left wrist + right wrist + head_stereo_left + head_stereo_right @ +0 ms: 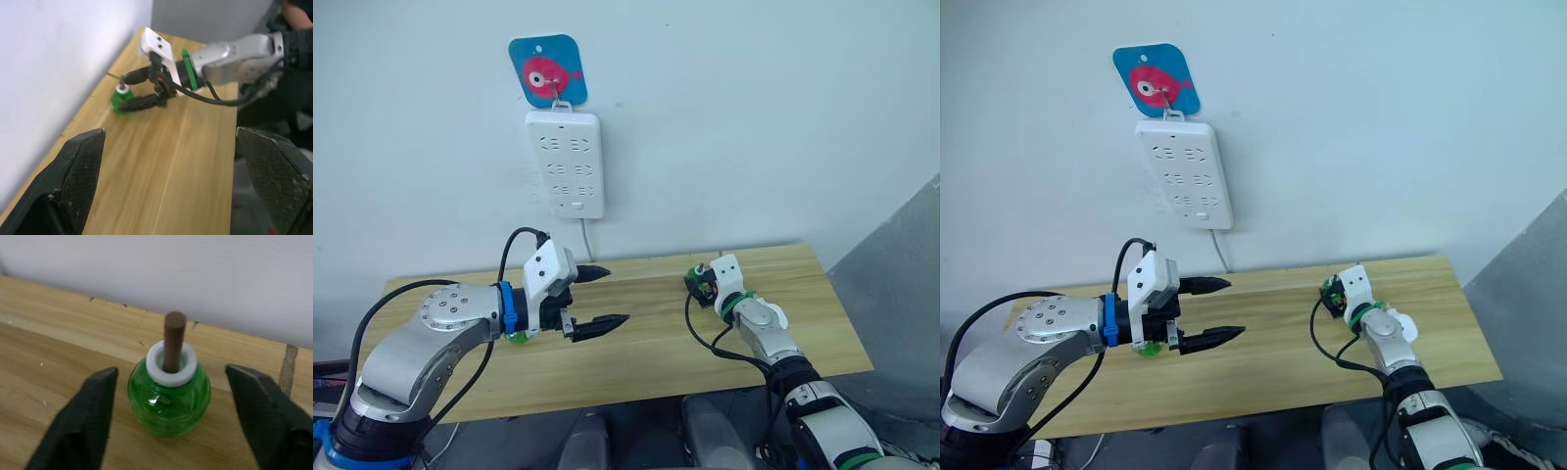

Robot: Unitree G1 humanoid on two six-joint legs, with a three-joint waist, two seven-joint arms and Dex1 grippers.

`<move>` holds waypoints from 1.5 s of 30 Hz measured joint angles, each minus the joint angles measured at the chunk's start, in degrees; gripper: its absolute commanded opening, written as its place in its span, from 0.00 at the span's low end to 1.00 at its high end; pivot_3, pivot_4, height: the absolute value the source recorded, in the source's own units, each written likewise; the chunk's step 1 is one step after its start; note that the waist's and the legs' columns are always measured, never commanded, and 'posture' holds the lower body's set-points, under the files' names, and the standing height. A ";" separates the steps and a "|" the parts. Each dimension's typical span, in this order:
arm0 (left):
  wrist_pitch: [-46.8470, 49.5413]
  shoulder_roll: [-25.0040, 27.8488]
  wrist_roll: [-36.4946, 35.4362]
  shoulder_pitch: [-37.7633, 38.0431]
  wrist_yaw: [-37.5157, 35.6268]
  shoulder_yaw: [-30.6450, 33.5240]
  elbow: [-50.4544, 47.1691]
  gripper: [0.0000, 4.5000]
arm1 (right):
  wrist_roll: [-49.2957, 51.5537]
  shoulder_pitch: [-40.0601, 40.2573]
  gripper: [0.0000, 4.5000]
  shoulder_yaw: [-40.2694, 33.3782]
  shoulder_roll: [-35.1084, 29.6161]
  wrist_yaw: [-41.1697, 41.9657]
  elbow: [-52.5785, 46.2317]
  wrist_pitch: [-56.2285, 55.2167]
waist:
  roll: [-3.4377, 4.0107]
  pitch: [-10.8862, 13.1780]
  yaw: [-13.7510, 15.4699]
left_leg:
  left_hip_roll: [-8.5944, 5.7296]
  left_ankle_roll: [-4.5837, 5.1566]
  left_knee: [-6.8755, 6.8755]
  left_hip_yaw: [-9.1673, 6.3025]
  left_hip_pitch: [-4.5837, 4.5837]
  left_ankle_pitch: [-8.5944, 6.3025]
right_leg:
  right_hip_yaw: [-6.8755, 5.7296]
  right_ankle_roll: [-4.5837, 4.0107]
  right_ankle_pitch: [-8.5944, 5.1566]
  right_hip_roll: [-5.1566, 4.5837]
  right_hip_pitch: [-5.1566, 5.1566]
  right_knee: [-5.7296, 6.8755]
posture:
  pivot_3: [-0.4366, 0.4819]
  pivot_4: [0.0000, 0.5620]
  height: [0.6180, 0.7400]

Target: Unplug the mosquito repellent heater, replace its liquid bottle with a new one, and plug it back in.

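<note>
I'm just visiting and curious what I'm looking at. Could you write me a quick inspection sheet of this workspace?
Surface: wooden table against a white wall.
Job's things: green bottle with brown wick, upright on the table near the wall; another green item partly hidden behind the left arm; white heater partly hidden behind the right arm.
Clutter: nothing seen.
Hands: left hand open, holding nothing; right hand open around the bottle.
Cables: black cables along both arms.
Surroundings: white power strip hanging on the wall under a fish hook plate.

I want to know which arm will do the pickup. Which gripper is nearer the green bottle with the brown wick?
Right. The right gripper is open around the green bottle, a finger on each side. The left gripper is open, farther along the table.
</note>
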 measured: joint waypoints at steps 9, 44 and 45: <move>-4.41 -4.08 0.96 8.53 5.03 7.14 -1.19 1.00 | 0.98 12.48 0.99 -1.54 -3.67 2.84 -35.17 9.68 | 0.07 0.05 0.73 | 0.00 -0.01 -0.04 -0.02 -0.04 -0.01 | 0.00 0.01 -0.01 -0.06 -0.04 -0.04 | 0.44 0.37 0.83; -34.40 -9.59 23.02 15.91 3.11 13.61 45.13 1.00 | 14.59 0.58 0.99 10.85 -22.34 28.40 -78.63 50.84 | -0.41 7.40 3.50 | 0.09 -0.03 -0.01 -0.30 -1.13 0.02 | -0.51 -0.10 0.02 -0.24 -0.89 -0.04 | 0.39 0.75 0.83; -35.56 -9.54 23.50 14.19 3.10 13.15 46.97 1.00 | 15.19 0.42 0.99 10.80 -22.31 28.29 -79.19 51.72 | -0.38 7.64 3.42 | 0.09 -0.03 -0.01 -0.30 -1.13 0.02 | -0.50 -0.10 0.02 -0.24 -0.88 -0.04 | 0.38 0.75 0.83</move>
